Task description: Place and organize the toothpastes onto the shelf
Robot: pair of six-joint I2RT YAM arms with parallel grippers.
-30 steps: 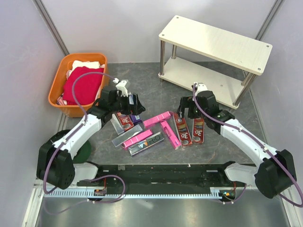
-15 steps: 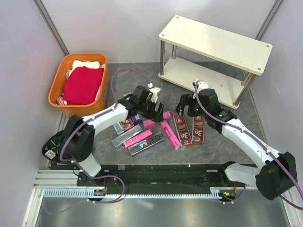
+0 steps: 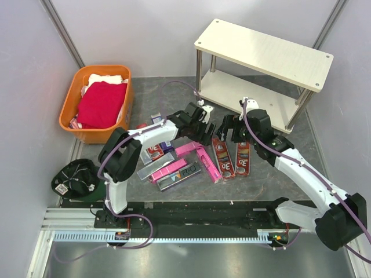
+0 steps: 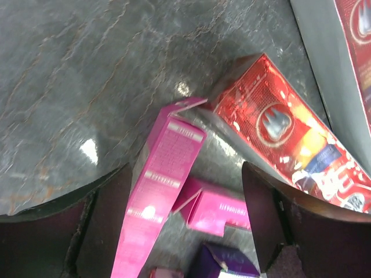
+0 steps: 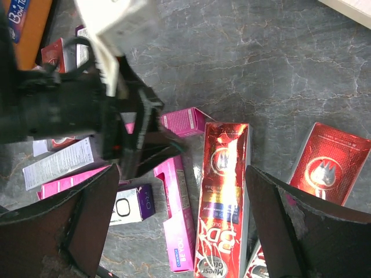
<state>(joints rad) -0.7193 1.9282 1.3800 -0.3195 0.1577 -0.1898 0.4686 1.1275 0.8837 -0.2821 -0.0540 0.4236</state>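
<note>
Several toothpastes lie in a loose pile on the grey floor: three dark red cartons [image 3: 223,157] [image 3: 243,159], pink ones [image 3: 207,164] [image 3: 168,169], a silver-grey one [image 3: 155,165]. The shelf [image 3: 264,52] stands at the back right, both boards bare. My left gripper [image 3: 203,133] is open, low over the far end of the pile; a pink carton [image 4: 159,191] lies between its fingers, beside a second pink one [image 4: 223,211] and a red one [image 4: 284,133]. My right gripper [image 3: 230,136] is open and empty, above a red carton [image 5: 223,197] and close to the left gripper [image 5: 133,133].
An orange basket [image 3: 68,101] with red and white cloths stands at the back left. The two grippers are a few centimetres apart over the pile. Grey walls close in both sides. A purple and white carton [image 5: 130,202] lies near the pink one [image 5: 179,220].
My left arm has swung from beside the basket to the right, across the pile, ending next to the right gripper. My right gripper has shifted slightly toward the back.
</note>
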